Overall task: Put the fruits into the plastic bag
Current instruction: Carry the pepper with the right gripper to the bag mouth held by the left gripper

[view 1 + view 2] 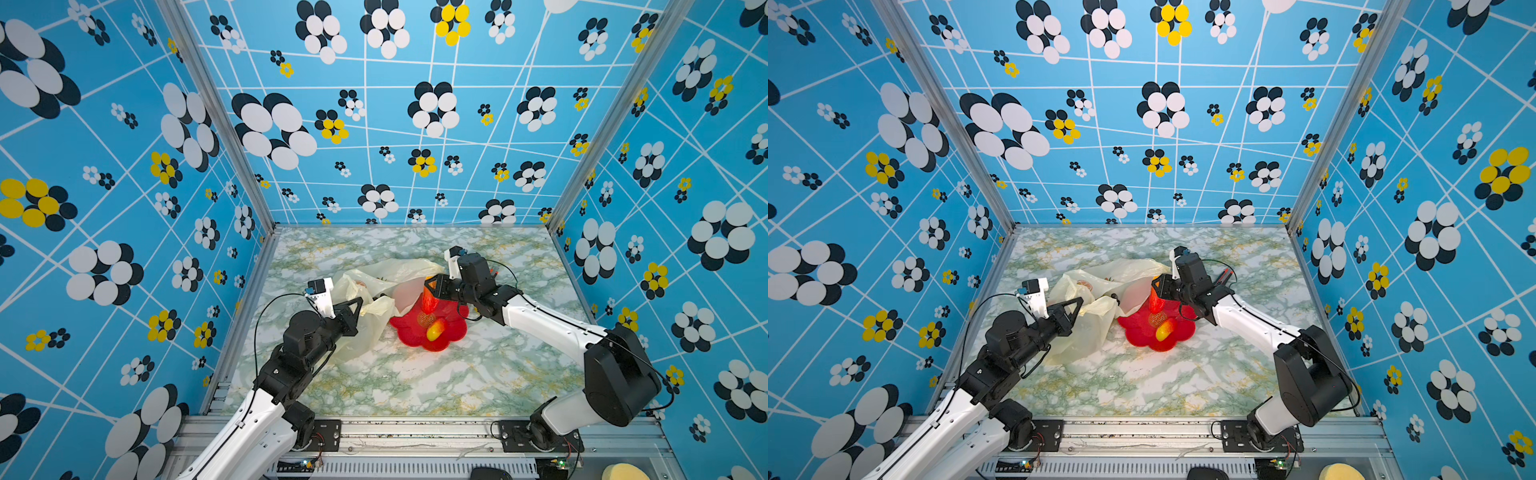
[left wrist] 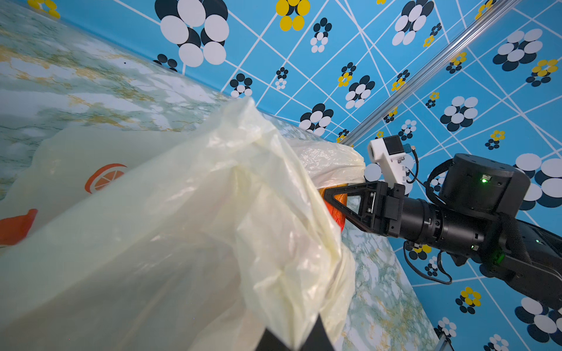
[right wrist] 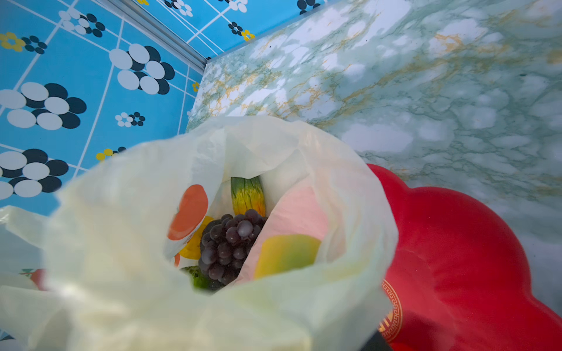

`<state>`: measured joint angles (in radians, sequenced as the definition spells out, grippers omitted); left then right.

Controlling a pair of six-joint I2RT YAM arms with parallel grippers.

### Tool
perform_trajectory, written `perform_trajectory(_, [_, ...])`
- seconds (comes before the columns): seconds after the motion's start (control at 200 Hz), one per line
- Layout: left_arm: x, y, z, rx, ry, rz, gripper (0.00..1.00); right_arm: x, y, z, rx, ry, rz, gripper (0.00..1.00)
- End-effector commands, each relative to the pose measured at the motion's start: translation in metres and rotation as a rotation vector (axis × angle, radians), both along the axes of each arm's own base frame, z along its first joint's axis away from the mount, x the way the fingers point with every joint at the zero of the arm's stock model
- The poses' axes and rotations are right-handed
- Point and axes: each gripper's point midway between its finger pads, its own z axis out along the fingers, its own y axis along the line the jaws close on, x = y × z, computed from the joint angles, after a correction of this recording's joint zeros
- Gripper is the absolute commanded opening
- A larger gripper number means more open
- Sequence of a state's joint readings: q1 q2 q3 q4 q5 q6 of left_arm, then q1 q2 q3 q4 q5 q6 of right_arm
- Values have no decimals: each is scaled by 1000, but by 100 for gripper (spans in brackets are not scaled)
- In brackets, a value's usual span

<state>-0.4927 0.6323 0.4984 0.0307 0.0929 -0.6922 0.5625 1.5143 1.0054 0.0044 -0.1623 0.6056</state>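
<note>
The cream-yellow plastic bag lies mid-table with its mouth held up. My left gripper is shut on a bunched fold of its rim. Inside the bag I see the purple grapes, a green-yellow piece and a yellow-green fruit. My right gripper is at the bag's mouth over the red plate, shut on a red-orange fruit. A yellow-red fruit lies on the plate.
Blue patterned walls close in the marble table on three sides. An aluminium rail runs along the front. A small orange-black tool shows behind the right wrist. A yellow rounded thing sits outside the front edge.
</note>
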Motion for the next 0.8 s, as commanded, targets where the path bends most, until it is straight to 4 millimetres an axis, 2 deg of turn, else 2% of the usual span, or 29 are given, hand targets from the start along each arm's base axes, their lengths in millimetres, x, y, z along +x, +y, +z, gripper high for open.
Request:
perform_trajectory(0.0, [-1,-8,10,-23,-24,-29,0,2,-4,19,7,-72,-6,22])
perform_trajectory(0.495, [-1,-22,0,-14,5,-66,0,3,-3,61,29,-143,8,22])
perform_trajectory(0.795, [-3,-25,-1,-15,5,-77,0,3,9,85,75,-175,54,22])
